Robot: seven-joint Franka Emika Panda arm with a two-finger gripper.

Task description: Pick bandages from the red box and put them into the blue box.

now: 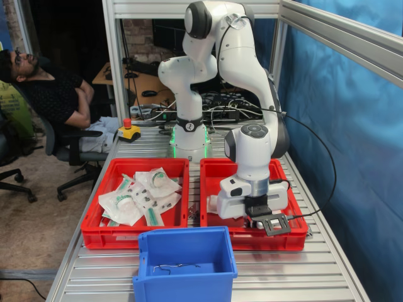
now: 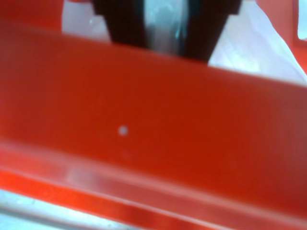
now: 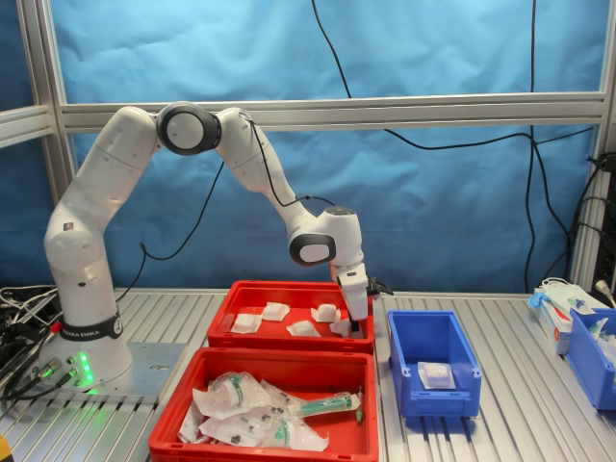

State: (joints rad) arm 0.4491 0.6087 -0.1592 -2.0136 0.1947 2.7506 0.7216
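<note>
light: bright, even, soft shadows | exterior views: sharp | wrist view: blurred, close red wall out of focus

Tool [image 3: 358, 330] sunk in red box [image 3: 289, 338] corner, hemmed by box wall toward blue box [image 3: 432, 363]. Blue box mouth unobstructed from above. Twin red tray [image 3: 265, 423] crowded with green-printed packets [image 3: 265, 409].

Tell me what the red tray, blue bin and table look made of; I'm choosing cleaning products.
Red tray: likely moulded plastic, smooth with a slight sheen. Blue bin: the same, with a thick moulded rim. Table: probably aluminium, silvery and ribbed in long grooves.
</note>
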